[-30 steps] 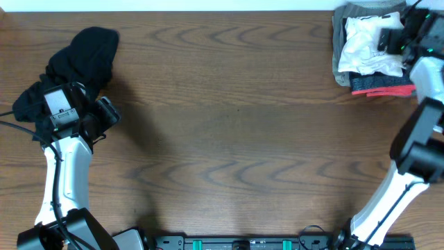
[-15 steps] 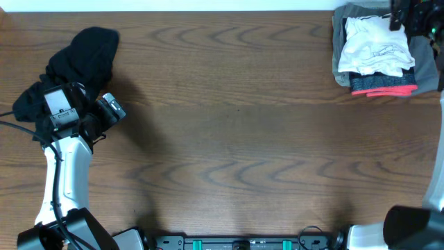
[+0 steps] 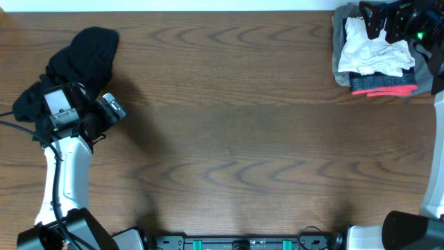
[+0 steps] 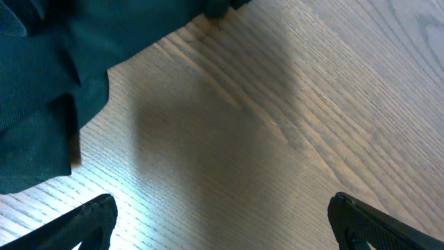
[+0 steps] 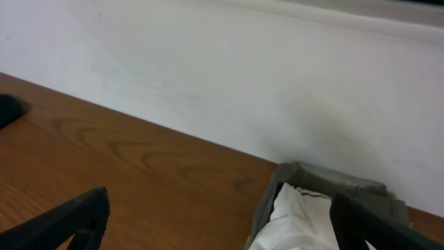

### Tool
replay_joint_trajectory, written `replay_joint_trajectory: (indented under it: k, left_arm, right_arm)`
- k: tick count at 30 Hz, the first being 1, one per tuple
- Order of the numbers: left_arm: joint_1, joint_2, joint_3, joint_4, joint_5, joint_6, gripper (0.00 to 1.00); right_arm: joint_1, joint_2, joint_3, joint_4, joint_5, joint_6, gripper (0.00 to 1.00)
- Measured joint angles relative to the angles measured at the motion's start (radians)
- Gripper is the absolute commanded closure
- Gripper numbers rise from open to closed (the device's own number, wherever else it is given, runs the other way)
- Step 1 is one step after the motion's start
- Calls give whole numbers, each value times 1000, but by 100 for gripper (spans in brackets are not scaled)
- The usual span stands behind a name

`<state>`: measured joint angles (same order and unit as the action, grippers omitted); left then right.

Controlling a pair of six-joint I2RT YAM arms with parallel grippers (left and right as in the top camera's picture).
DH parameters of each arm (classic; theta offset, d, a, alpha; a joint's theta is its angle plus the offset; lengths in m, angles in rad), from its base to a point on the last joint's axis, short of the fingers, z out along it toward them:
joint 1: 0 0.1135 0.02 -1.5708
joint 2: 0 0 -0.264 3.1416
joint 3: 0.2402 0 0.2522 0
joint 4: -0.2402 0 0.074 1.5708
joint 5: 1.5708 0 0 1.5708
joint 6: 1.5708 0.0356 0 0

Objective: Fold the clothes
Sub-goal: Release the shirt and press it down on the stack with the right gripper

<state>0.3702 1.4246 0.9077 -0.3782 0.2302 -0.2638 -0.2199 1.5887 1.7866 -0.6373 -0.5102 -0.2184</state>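
Here, left gripper (image 4: pixel 223 226): the fingers (image 4: pixel 87 221) are spread wide with only bare wood between them; they hold nothing.
Right gripper (image 5: pixel 222 226): the fingers (image 5: pixel 69 221) are also spread wide and empty, and sit at the two lower corners of the right wrist view.
Black garment (image 3: pixel 80 62): crumpled and unfolded in a heap at the far left of the table (image 3: pixel 236 139). Its near edge is just beside the left gripper, and the left wrist view shows it as dark cloth at the upper left.
Stack of folded clothes (image 3: pixel 374 55): sits at the far right corner, with the right gripper above its far edge.
Stack layers: white garment (image 3: pixel 378 48) on top, grey garment (image 3: pixel 339 42) showing at the left side, red garment (image 3: pixel 381 87) along the near edge.
Writing: there are faint dark marks on the white garment, too small to read.
Wall (image 5: pixel 208 62): plain white, beyond the table's far edge.
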Motion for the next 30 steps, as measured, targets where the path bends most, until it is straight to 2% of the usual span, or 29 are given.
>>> replay_joint_trajectory:
  k: [9, 15, 21, 25, 30]
  left_arm:
    - [0, 0, 0, 0, 0, 0, 2]
    - [0, 0, 0, 0, 0, 0, 2]
    - [0, 0, 0, 0, 0, 0, 2]
    - [0, 0, 0, 0, 0, 0, 2]
    - [0, 0, 0, 0, 0, 0, 2]
  right_arm:
    - [0, 0, 0, -47, -6, 0, 1]
    - [15, -21, -2, -182, -3, 2, 1]
    - [91, -168, -13, -347, 78, -13, 1]
    - [123, -328, -116, -236, 128, -18, 1]
    - [141, -533, -430, 124, 156, -2, 1]
